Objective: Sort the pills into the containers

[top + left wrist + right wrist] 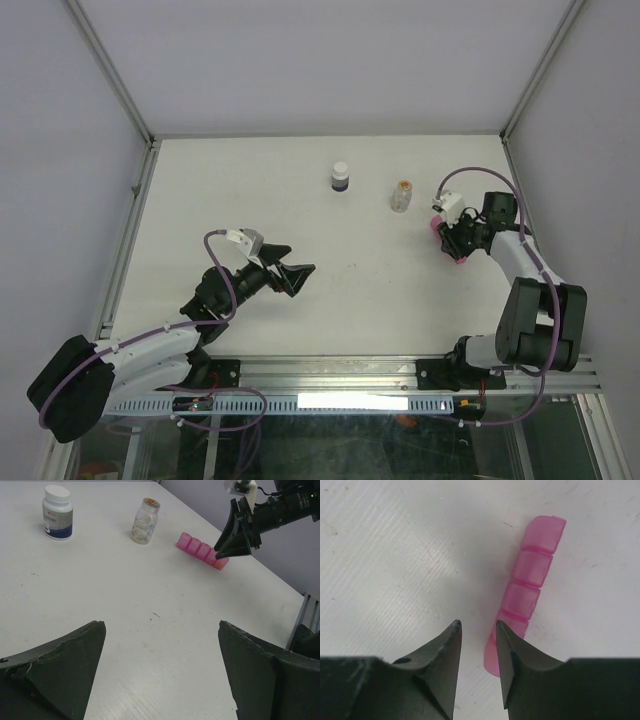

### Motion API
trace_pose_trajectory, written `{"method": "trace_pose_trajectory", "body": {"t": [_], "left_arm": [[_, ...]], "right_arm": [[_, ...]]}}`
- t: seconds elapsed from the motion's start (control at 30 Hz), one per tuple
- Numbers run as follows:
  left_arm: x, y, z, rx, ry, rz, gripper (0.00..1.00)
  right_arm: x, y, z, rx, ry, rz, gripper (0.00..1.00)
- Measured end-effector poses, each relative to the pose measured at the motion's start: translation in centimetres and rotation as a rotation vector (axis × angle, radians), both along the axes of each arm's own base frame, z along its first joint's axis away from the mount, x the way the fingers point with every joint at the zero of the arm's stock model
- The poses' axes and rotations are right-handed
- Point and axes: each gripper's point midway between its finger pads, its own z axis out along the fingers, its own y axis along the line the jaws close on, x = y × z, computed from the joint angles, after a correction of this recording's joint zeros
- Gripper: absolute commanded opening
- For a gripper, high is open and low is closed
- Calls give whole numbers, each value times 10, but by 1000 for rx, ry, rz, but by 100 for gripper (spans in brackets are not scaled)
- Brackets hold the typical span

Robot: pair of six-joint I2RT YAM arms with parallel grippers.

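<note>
Your left gripper (297, 275) hangs over the white table (250, 200), well to the left of the pink pill-organizer strip (199, 549), its fingers spread wide with nothing between them. The dark bottle with the white cap (340, 177) stands upright, left of the strip and farther back. The small clear vial with the orange cap (402, 196) stands nearer the strip, on that same side. The strip lies flat on the table. Your right gripper (478, 625) is at the strip's end, fingers only narrowly apart and gripping nothing. One fingertip (501, 630) overlaps that end, though you cannot tell whether it touches.
</note>
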Motion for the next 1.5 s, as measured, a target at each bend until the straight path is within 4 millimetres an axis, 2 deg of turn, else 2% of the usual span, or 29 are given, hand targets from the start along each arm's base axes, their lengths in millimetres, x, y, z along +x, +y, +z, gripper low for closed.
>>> {"method": "trace_pose_trajectory", "body": {"t": [0.1, 0.2, 0.37, 0.47, 0.53, 0.67, 0.73, 0.87, 1.07, 1.2, 1.33, 1.5], "left_arm": [[0, 0, 0, 0, 0, -3, 99], [-1, 0, 2, -5, -5, -3, 99], [-2, 1, 7, -16, -17, -3, 99], [-2, 1, 8, -17, -18, -3, 99], [-2, 1, 8, -17, -18, -3, 99], [-3, 1, 7, -17, -18, -4, 99], [-4, 2, 6, -17, -19, -4, 99], [-5, 3, 10, -26, -29, -4, 99], [-5, 3, 12, -30, -32, -5, 99], [-7, 4, 15, -43, -35, -8, 99], [-10, 5, 22, -68, -40, -15, 99], [-16, 5, 22, -92, -26, -35, 99]], "right_arm": [[-5, 4, -7, -1, 25, 10, 39], [-6, 6, -4, 3, 16, 16, 52], [-1, 3, 23, 3, -79, -11, 60], [7, -12, 31, -16, -119, -76, 61], [9, -23, 21, -30, -91, -117, 61], [6, -34, -12, -47, 17, -159, 61], [4, -35, -21, -51, 47, -163, 56], [4, -36, -27, -52, 62, -164, 42], [6, -35, -38, -55, 81, -150, 28], [9, -31, -37, -76, 57, -108, 20], [1, -14, -33, -136, -4, 9, 11], [-10, 24, -18, -257, -219, 278, 6]]}}
